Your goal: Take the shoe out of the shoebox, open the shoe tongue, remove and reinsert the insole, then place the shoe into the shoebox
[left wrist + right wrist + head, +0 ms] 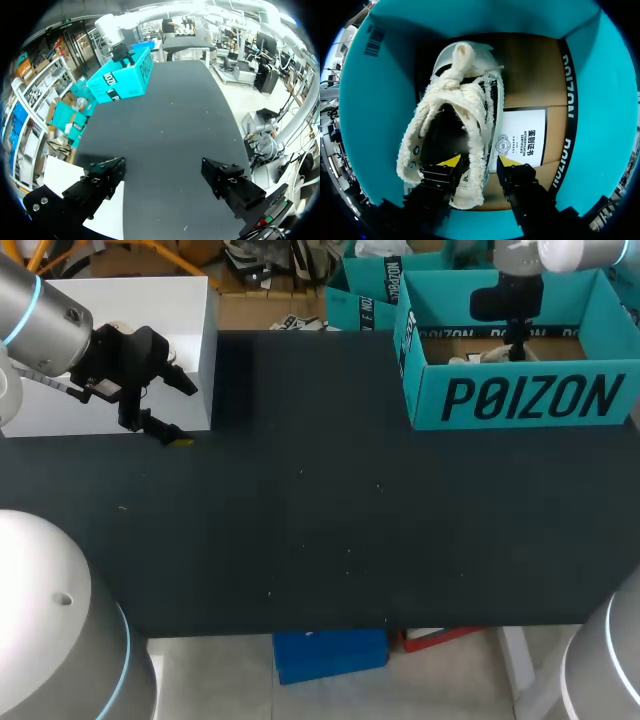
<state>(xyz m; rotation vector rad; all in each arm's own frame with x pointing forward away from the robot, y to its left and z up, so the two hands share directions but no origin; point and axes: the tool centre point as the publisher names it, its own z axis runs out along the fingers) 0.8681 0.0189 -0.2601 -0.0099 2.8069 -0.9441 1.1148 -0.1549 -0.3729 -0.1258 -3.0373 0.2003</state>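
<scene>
The teal shoebox (520,395) stands open at the table's far right; it also shows far ahead in the left wrist view (122,77). Inside lies a cream fleece-lined shoe (455,125) on its brown floor, with only a pale bit showing from above (488,357). My right gripper (480,162) is down in the box (370,100), open, one finger inside the shoe's opening and one outside, straddling the fleecy side wall. From above, it (515,340) dips into the box. My left gripper (178,412) hangs open and empty at the table's far left (162,175).
A white box (120,330) stands at the far left, right beside the left gripper. A white printed card (522,137) lies on the shoebox floor next to the shoe. The black tabletop (320,520) stretches between the two arms.
</scene>
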